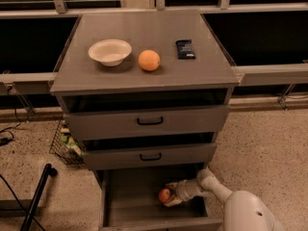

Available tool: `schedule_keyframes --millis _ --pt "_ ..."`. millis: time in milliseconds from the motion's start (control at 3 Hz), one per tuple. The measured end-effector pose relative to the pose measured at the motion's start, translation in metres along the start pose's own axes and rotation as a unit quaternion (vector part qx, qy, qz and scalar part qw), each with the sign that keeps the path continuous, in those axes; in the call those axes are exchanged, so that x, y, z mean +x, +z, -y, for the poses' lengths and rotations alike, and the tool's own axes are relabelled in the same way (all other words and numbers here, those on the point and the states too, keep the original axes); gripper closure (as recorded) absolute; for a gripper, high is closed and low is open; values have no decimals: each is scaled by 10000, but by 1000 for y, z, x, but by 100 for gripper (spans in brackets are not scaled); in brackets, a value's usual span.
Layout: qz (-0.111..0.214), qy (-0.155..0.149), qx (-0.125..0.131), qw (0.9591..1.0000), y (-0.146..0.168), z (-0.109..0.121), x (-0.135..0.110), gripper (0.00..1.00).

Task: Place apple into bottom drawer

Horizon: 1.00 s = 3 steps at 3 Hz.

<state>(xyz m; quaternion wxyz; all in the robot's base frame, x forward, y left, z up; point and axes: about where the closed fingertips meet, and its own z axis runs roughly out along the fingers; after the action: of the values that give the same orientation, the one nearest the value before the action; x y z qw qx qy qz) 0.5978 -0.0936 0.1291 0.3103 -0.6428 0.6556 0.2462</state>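
Observation:
The apple [164,195], small, round and red with a yellowish patch, is inside the open bottom drawer [130,203] of the grey cabinet, low over its floor. My gripper [169,196] reaches into the drawer from the right, and its pale fingers sit around the apple. The white arm comes in from the lower right corner. Whether the apple rests on the drawer floor cannot be told.
On the cabinet top stand a white bowl [109,51], an evenly orange fruit [149,60] and a dark packet [185,48]. The two upper drawers [149,121] with black handles stand slightly out. A wire basket [64,143] sits on the floor at left, and a black pole [36,196] leans at lower left.

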Motion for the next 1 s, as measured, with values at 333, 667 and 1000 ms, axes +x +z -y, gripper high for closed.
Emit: schedule_keyframes --millis 333,667,1000 --pt "0 0 -1 10000 0 0 0 84" --pt "0 0 -1 10000 0 0 0 61" --pt "0 0 -1 10000 0 0 0 38"
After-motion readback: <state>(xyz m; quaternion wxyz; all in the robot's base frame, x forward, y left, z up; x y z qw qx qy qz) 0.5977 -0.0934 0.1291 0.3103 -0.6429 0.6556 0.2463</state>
